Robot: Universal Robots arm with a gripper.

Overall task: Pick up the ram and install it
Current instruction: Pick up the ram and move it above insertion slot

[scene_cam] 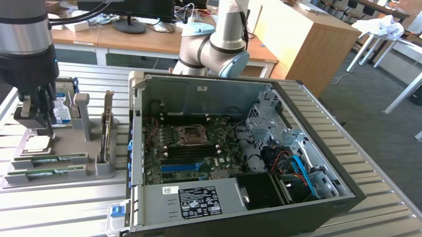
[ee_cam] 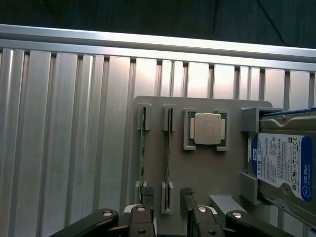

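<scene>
- Ram: two thin, long green circuit-board sticks [scene_cam: 49,159] with pale label patches, standing on edge in parallel slots at the near end of a grey plastic fixture [scene_cam: 99,168]. Located at the exterior view's left, on a ribbed aluminium table [scene_cam: 59,207]. Neither stick gripped.
- Black two-finger gripper [scene_cam: 37,118] hovering above the fixture, jaws apart, clamped on nothing.
- Legible writing: "WD Blue" and "1.0TB" on the blue-white label of a boxy silver hard drive [ee_cam: 284,165]. White label on the silver power supply [scene_cam: 199,201] not readable.
- Exterior view: open black tower computer case [scene_cam: 329,197] with green motherboard [scene_cam: 191,148], right of the fixture.
- Wrist view: sticks edge-on, one [ee_cam: 167,148] in line with the gap between the gripper [ee_cam: 168,197] fingers. Square silver processor chip [ee_cam: 207,128] seated between sticks and drive.
</scene>
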